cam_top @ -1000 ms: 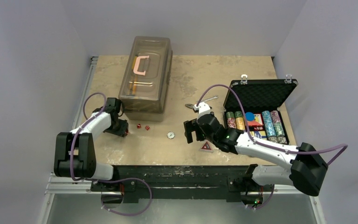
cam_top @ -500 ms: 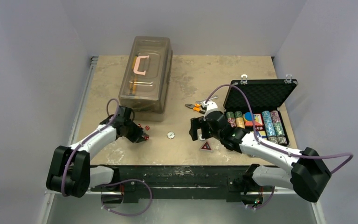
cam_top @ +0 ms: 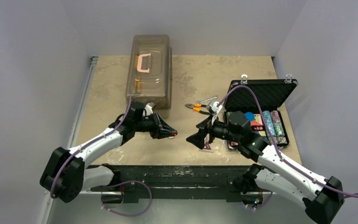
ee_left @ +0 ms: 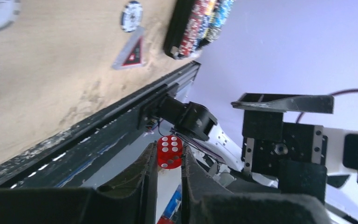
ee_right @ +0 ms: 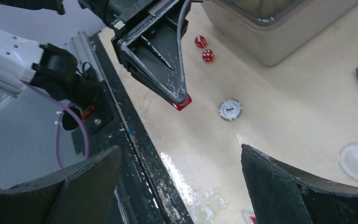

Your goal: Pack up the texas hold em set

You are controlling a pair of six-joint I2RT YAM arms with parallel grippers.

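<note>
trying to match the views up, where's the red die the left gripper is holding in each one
Top external: the red die is a small red speck at the tip of the left gripper, near the picture's centre.
Left wrist: low centre, pinched between the two dark fingers, white dots showing.
Right wrist: upper middle, at the tip of the dark gripper reaching in from the top.
Shared landmark: the black rail at the near edge.
</note>
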